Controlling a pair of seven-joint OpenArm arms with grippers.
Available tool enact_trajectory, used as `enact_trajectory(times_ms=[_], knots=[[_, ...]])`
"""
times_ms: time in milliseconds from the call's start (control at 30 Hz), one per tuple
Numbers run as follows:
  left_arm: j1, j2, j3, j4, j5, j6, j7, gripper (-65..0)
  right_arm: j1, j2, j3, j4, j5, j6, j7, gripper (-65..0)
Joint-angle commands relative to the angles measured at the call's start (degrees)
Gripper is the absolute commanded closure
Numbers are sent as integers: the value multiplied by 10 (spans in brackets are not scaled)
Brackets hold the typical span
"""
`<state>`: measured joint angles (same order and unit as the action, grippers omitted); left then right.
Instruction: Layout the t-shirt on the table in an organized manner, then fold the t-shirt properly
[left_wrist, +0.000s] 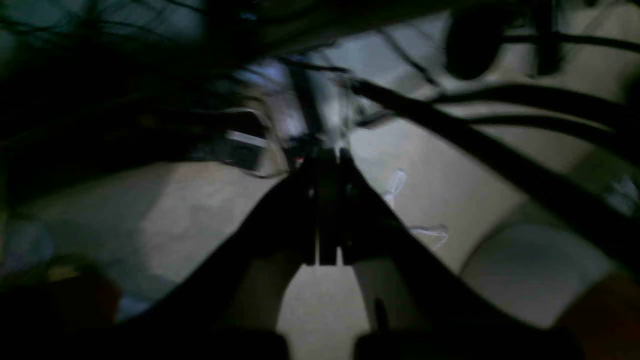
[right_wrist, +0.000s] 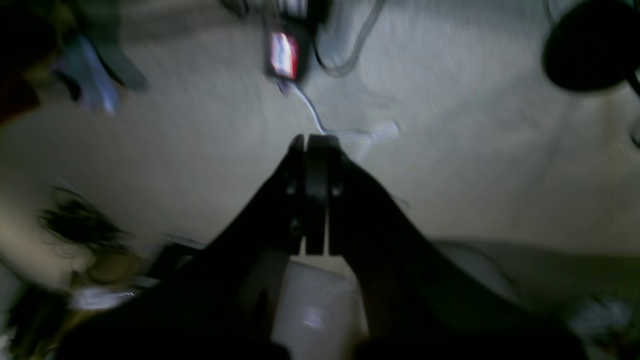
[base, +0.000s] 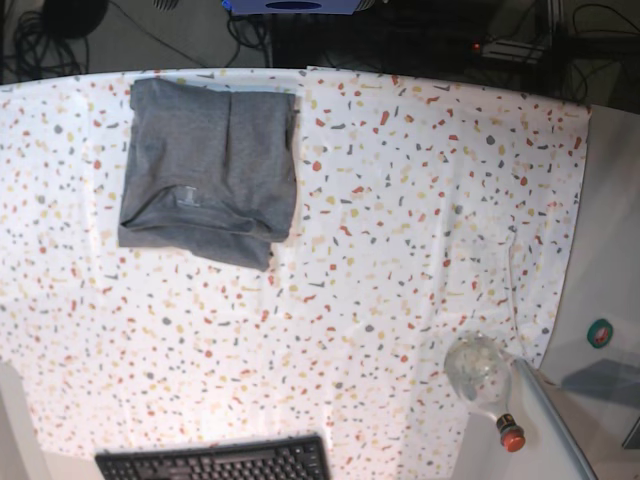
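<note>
Nearest you in the base view sit a black keyboard (base: 215, 461) at the bottom edge and a clear bottle (base: 483, 378) with a red cap at the lower right. Beyond them stretches the table (base: 400, 230) with its flecked white cloth. Farthest, at the upper left, the t-shirt (base: 208, 169) lies folded into a compact rectangle. In your wrist views, the left gripper (left_wrist: 327, 155) and right gripper (right_wrist: 316, 142) each have their jaws pressed together, holding nothing.

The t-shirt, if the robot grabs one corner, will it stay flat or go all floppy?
Probably floppy: the t-shirt is soft, creased cloth, so a lifted corner would likely sag and its folds come undone. It looks light. Pushed, it would likely bunch up on the table instead of sliding.
</note>
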<state>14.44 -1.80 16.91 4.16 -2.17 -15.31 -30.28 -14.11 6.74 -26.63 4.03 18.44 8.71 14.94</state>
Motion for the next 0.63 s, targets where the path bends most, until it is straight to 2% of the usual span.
enact_trajectory(times_ms=[0, 100, 200, 400, 600], knots=[[10, 3, 0, 0, -15, -6, -5, 0, 4, 7, 0, 2, 2, -12, 9, 0], [10, -10, 2, 1, -60, -6, -7, 0, 4, 7, 1, 2, 3, -36, 9, 0], [12, -11, 3, -3, -84, -6, -5, 0, 3, 8, 2, 18, 4, -40, 9, 0], [42, -9, 3, 0, -84, -6, -7, 0, 3, 7, 3, 19, 4, -40, 9, 0], [37, -8, 2, 0, -88, -6, -5, 0, 3, 7, 3, 19, 4, -40, 10, 0]])
